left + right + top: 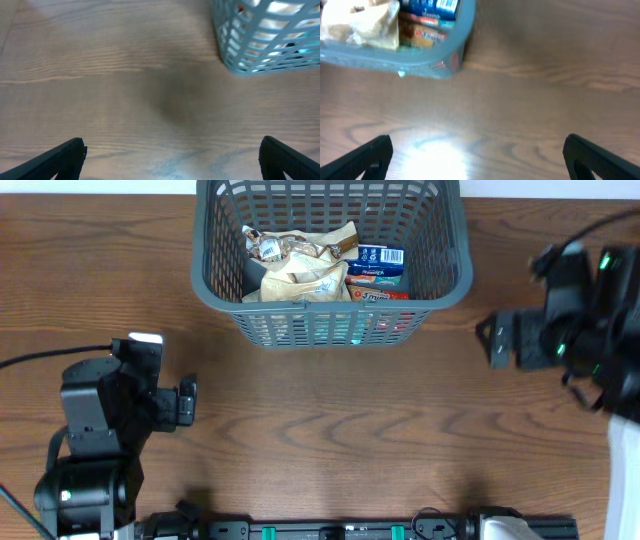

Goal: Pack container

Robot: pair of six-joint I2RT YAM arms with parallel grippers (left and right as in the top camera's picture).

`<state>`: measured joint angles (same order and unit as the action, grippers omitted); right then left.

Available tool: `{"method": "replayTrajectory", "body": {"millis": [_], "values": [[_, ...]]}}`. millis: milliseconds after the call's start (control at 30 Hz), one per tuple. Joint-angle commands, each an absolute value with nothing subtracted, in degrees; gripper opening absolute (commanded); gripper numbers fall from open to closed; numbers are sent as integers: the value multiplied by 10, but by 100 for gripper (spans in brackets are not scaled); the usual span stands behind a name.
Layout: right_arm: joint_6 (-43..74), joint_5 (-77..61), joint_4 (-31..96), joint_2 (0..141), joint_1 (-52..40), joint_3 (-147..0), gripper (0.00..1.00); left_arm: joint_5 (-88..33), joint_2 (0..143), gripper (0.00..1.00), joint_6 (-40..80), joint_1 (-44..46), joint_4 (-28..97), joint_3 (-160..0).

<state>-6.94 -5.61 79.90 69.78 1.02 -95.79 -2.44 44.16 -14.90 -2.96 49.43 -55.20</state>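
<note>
The container (452,280), a large dark grey slotted basket, stands at the back middle of the wooden table. Inside it lie tan snack bags (300,265) and blue and red packets (378,270). A corner of it shows in the left wrist view (235,62) and in the right wrist view (395,62). My left gripper (187,402) is open and empty over bare wood, front left of the container; its fingers frame bare table in its own view (170,160). My right gripper (497,340) is open and empty, to the right of the container, also over bare wood (477,160).
A black rail with connectors (350,530) runs along the table's front edge. A white surface (625,480) lies at the right edge. A lamp's glare shows on the wood in the right wrist view (435,157).
</note>
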Motion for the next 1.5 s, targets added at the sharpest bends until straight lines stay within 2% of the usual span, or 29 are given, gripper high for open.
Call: {"method": "replayTrajectory", "body": {"millis": [0,133,267,1100,1233,1467], "values": [[-74,-58,749,600,3,-817,99,-44,430,98,-140,-33,491,-549],[-74,-58,669,513,3,-671,99,-54,430,98,-130,-33,492,-548],[-80,-58,636,466,3,-585,99,-54,430,99,-130,-33,505,-548],[-100,-45,631,451,3,-562,99,-54,430,99,-130,-33,509,-548],[-100,-52,590,369,-5,-533,99,-54,430,99,-130,-33,509,-548],[-83,-54,397,160,-34,-349,99,-54,430,98,-130,-33,509,-548]]}}
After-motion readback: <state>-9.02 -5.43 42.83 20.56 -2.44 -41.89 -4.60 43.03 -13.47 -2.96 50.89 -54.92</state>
